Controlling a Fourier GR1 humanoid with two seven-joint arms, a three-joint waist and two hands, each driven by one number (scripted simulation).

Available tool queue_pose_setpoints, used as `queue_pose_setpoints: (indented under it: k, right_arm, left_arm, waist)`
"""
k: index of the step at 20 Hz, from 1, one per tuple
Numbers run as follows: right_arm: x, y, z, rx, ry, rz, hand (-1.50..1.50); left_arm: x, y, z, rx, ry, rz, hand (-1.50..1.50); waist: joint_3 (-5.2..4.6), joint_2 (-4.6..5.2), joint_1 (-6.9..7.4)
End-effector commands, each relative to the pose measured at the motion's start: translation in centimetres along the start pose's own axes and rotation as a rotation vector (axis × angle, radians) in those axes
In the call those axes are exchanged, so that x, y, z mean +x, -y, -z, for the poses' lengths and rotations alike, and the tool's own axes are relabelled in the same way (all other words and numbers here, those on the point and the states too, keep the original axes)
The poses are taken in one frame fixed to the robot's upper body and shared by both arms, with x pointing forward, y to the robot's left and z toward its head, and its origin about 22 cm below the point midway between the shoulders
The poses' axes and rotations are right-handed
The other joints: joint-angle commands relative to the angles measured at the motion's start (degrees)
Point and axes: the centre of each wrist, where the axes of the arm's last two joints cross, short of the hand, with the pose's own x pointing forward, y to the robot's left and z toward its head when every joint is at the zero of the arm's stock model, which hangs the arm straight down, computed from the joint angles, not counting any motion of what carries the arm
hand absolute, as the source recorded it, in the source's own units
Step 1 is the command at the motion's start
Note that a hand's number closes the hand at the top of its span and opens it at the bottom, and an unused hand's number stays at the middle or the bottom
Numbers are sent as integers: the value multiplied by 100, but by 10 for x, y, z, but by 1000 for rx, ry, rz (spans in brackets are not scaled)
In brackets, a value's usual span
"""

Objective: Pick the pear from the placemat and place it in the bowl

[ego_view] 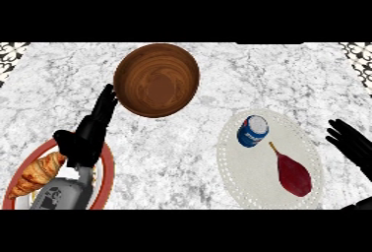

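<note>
The dark red pear [294, 174] is seen lying on the white oval placemat [240, 167], beside a blue-and-white can [252, 131]. The right hand [352, 142], fingers spread, is held just right of it; the brown wooden bowl [156, 78] is set well apart.

- The left hand [88, 135] rises from its grey forearm at lower left, fingers straight.
- The right hand [351, 142] shows at the right edge, fingers spread.
</note>
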Motion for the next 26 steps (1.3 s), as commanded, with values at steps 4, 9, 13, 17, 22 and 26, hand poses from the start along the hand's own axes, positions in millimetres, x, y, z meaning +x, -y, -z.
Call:
queue_pose_setpoints:
  k: [4, 9, 13, 17, 22, 26]
  right_arm:
    - [-20, -9, -8, 23, -5, 76, -150]
    - [-11, -17, -3, 33, -34, 117, -150]
    - [-29, -22, 20, 22, -24, 160, -150]
    - [-40, -36, 18, 38, -41, 148, -150]
    - [-74, -50, 29, 17, -23, 115, -150]
    - [-72, -42, 30, -27, -121, 0, -150]
  left_arm:
    - [7, -14, 5, -9, -10, 16, 0]
    - [-7, 1, -10, 0, 7, 1, 0]
    - [-10, -12, 1, -23, 16, 4, 0]
    - [7, -13, 3, 6, 15, -19, 0]
    - [17, -6, -17, 5, 11, -11, 0]
    - [11, 9, 0, -12, -12, 12, 0]
  waist:
    - [0, 0, -2]
    - [-1, -2, 4]
    - [-1, 5, 13]
    - [-1, 1, 6]
    - [1, -1, 27]
    - [1, 4, 17]
